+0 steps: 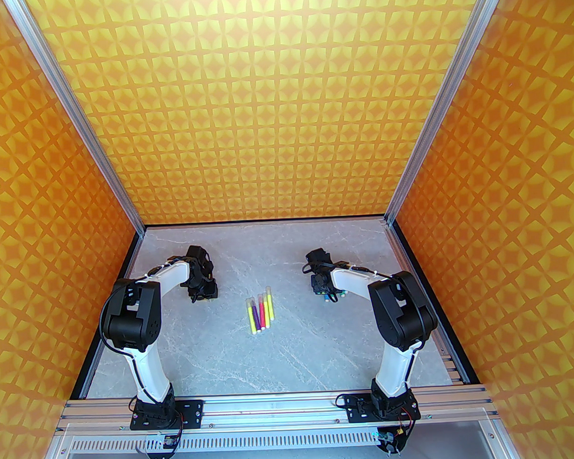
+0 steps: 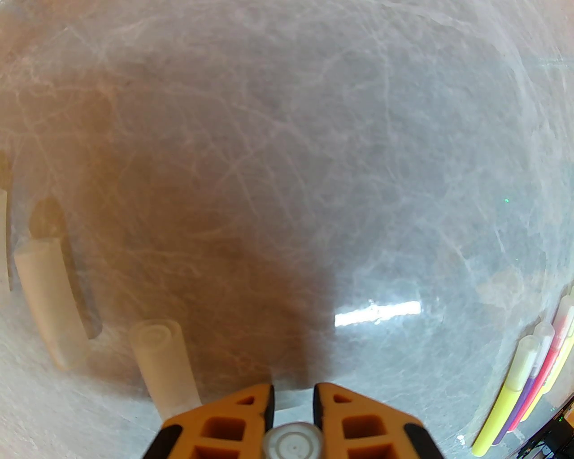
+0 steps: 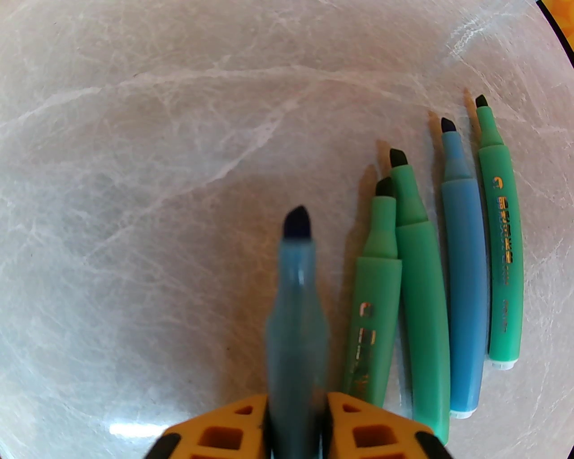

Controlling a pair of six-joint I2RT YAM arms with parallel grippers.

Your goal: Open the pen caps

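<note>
here, on a grey marbled table (image 1: 216,357) walled in orange patterned panels, two robot arms reach down either side of a row of capped pens (image 1: 259,314). those pens, yellow, purple and pink, lie side by side midway between the arms, their clear caps toward the far wall and their white plugs toward the arm bases.

the left gripper (image 2: 293,390) is low over the table, its orange jaws clamped on a clear cap (image 2: 293,444) seen end-on between them. two loose caps (image 2: 163,372) lie on the table just to its left, near each other but apart.

the right gripper (image 3: 296,399) has its jaws clamped on a blue pen (image 3: 296,313), uncapped, its dark tip pointing away from the wrist. to the right of it four uncapped pens (image 3: 421,313) lie on the table, three green and one blue, roughly parallel with tips pointing the same way. the two nearest green ones touch along their barrels; the blue one and the last green one lie close together beside them.
</note>
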